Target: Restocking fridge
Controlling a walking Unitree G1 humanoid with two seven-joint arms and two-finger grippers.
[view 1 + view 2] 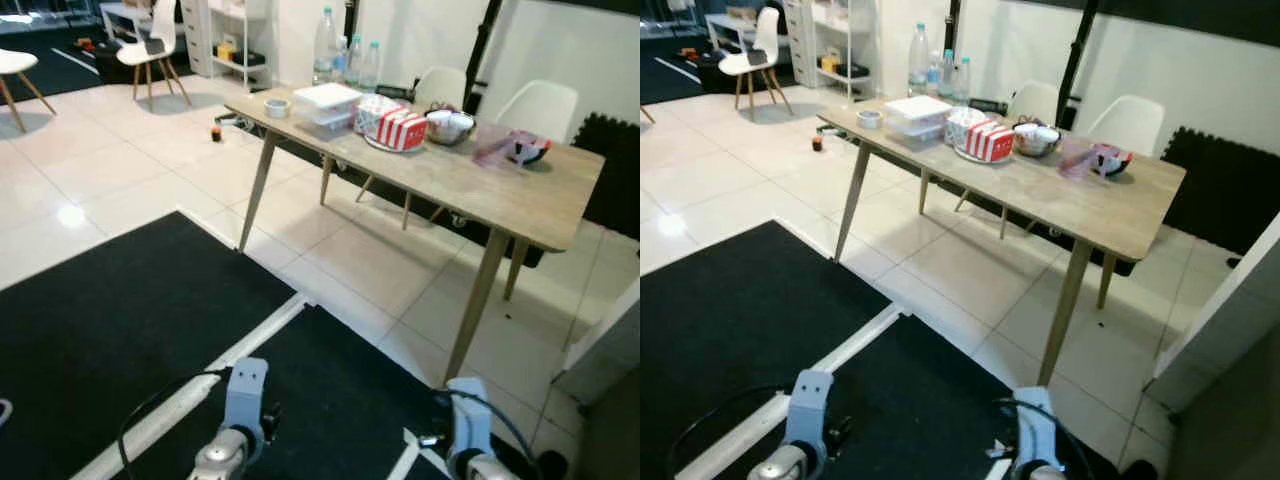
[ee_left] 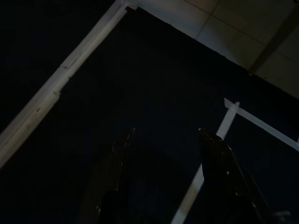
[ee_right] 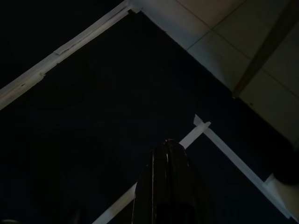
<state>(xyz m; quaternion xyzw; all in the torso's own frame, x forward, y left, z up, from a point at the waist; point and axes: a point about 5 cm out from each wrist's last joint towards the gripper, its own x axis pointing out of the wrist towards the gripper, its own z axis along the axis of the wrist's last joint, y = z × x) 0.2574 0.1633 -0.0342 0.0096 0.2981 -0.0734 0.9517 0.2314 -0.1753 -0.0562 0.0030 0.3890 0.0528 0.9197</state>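
The food for restocking stands on a wooden table (image 1: 470, 190), which I use as the landmark. At the table's far left end there is a stack of white boxes (image 1: 325, 106), and behind it four water bottles (image 1: 345, 52). Just right of the boxes is a red and white striped carton (image 1: 392, 127) on a plate, then a bowl (image 1: 449, 126), then a pink packet (image 1: 510, 147) near the right end. A small roll of tape (image 1: 276, 106) lies at the far left corner, near the edge. The near long edge of the table is bare, and most of the right end too.

Between the robot and the table the floor is open: white tiles under and before the table, then a black mat (image 1: 130, 330) crossed by white tape lines. The slanted table legs reach out toward this open floor. Behind the table stand white chairs (image 1: 540, 108). Right of the table, close by, there is a pale panel edge (image 1: 610, 335). Far left of the table stand another chair (image 1: 150, 50) and white shelves (image 1: 235, 35), well apart from it.

Both arms hang low over the mat, far from the table. The left gripper (image 2: 163, 140) has its fingers spread and holds nothing. The right gripper (image 3: 169, 149) has its fingers pressed together, also holding nothing.
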